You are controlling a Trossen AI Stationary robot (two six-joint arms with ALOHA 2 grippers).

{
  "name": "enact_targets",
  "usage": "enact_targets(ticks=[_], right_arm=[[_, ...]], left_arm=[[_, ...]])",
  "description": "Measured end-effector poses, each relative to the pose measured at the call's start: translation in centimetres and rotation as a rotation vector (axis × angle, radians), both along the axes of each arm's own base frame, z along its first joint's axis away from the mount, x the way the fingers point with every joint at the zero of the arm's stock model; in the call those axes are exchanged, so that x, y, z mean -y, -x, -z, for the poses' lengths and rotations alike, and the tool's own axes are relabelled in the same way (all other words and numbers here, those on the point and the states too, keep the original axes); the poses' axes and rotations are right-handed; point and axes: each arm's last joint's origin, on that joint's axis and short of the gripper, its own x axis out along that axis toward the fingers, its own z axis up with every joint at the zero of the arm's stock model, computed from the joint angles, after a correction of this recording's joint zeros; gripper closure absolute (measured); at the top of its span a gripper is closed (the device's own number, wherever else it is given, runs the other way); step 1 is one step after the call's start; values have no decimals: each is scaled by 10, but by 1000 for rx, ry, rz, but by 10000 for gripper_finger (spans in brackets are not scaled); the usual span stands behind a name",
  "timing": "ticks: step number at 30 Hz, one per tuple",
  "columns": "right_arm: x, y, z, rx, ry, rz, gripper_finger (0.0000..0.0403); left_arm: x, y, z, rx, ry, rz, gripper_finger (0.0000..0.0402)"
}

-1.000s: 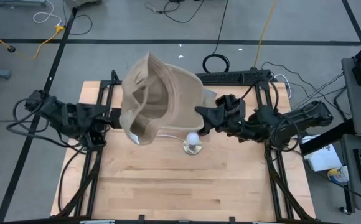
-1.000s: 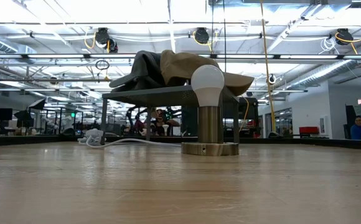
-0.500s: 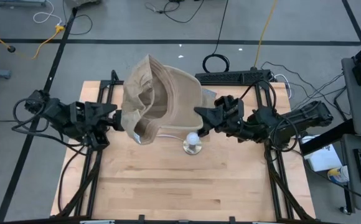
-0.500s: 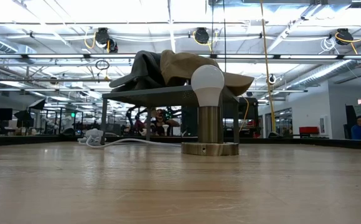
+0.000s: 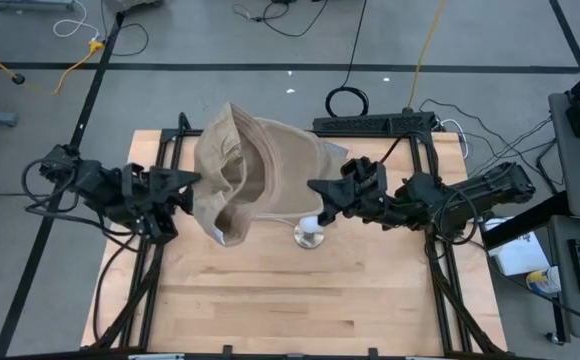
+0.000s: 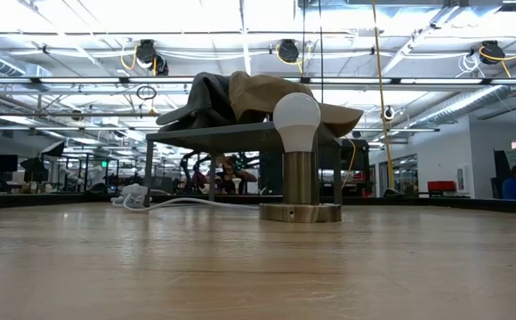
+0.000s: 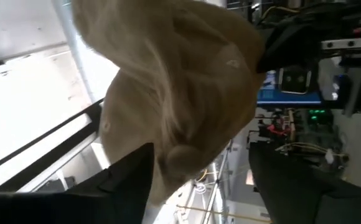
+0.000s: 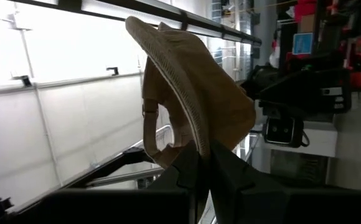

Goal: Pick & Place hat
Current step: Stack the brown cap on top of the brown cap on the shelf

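A tan hat (image 5: 260, 160) hangs in the air over the far half of the wooden table (image 5: 270, 310), between my two arms. My right gripper (image 5: 313, 188) is shut on the hat's right side. My left gripper (image 5: 188, 183) stands open at the hat's left side. In the left wrist view its two fingers lie on either side of the hat's lower edge (image 7: 180, 162); whether they touch it I cannot tell. The hat fills that view (image 7: 180, 81) and stands tall in the right wrist view (image 8: 187, 81). It is out of the low view. My right gripper (image 8: 200, 163) pinches the hat's brim edge (image 8: 199, 142) between its two shut fingers. It comes from the table's right, slanting upward. The hat is lifted clear of the table, and its crown spreads away from the fingers toward my left gripper.
A small lamp with a white bulb on a round metal base (image 5: 310, 232) (image 6: 298, 164) stands on the table just under the hat's right part. Black arm frames run along both table sides. The near half of the table is bare wood.
My left gripper has turned at the wrist, and its fingers now reach the hat's left edge. The hat has swung a little toward the table's left and near side, its left part sagging lower. My right gripper has kept its hold.
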Motion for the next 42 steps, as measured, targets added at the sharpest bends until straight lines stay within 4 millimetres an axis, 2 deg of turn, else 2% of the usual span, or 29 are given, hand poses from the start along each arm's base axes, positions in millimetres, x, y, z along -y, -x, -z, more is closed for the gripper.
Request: enact_targets(ticks=[8, 20, 25, 30, 36, 39, 42], right_arm=[[0, -1, 1, -18, 4, 0, 394], [0, -1, 2, -25, 27, 13, 394], [0, -1, 2, -29, 56, 31, 382], [2, -1, 3, -51, 43, 112, 333], [2, -2, 4, -76, 94, 144, 230], [1, -3, 8, -137, 138, 153, 184], [0, -3, 13, -225, 218, 146, 155]], left_arm=[[2, -2, 5, -48, 43, 20, 194], [9, 4, 2, -23, 52, 66, 349], [11, 6, 2, -31, 67, 52, 350], [12, 8, 0, -3, 94, 58, 350], [10, 14, -8, 80, 182, 63, 350], [7, 16, -12, 125, 299, 89, 350], [3, 20, -21, 174, 501, 155, 350]])
